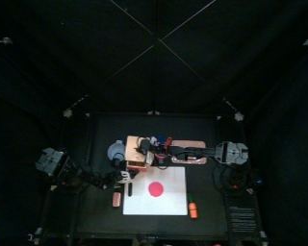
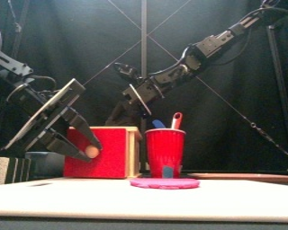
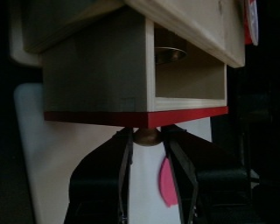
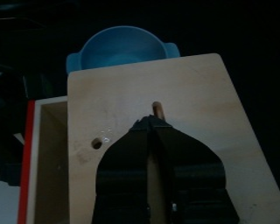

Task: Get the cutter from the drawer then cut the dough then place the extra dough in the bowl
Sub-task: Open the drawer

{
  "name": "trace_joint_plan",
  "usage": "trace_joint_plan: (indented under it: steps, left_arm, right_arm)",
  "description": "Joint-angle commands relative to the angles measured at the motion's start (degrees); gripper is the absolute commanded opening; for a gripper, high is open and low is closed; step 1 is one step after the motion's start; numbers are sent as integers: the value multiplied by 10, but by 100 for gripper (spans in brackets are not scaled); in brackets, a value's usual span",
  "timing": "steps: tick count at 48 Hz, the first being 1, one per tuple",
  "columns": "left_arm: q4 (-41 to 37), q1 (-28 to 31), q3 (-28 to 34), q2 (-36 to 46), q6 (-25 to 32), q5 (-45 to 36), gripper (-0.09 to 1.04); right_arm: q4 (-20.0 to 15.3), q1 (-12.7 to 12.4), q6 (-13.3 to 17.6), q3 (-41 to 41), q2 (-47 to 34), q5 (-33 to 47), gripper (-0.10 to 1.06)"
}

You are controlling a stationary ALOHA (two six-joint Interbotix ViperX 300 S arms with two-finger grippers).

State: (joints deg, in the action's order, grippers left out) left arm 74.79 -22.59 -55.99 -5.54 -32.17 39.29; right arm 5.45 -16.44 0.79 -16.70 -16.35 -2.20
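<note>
**Operator:** How far along is it?

**Inspector:** You are at step one. Your left gripper (image 3: 147, 140) is clamped on the knob (image 3: 146, 135), and the drawer (image 3: 95, 116) is partly out of the box (image 4: 143, 87). Your right gripper (image 4: 157, 127), jaws together, presses on the box top.

**Operator:** And the cutter?

**Inspector:** What looks like the cutter (image 3: 170, 55) lies inside the drawer, not lifted. The dough (image 1: 154, 187) sits uncut on the board (image 1: 141, 204), near of the box. The bowl (image 4: 119, 48) is left of the box. Cutting and clearing remain.

The dough (image 1: 156, 186) is lying on the cutting board (image 1: 157, 207). The wooden box (image 2: 127, 148) is standing just behind the board, its drawer (image 3: 95, 74) sticking out toward it with the cutter (image 3: 170, 55) lying inside. The bowl (image 4: 119, 48) is sitting left of the box, the cup (image 2: 166, 151) right of it, holding two knives (image 2: 175, 119)
</note>
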Motion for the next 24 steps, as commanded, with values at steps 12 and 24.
trace_joint_plan:
  steps: [12,24]
  left_arm:
    - [7,-37,13,1,4,-14,48]
    - [6,-42,21,0,4,-14,48]
  right_arm:
    - [-1,-11,-1,-1,4,-14,2]
    - [0,-12,-1,-2,4,-15,2]
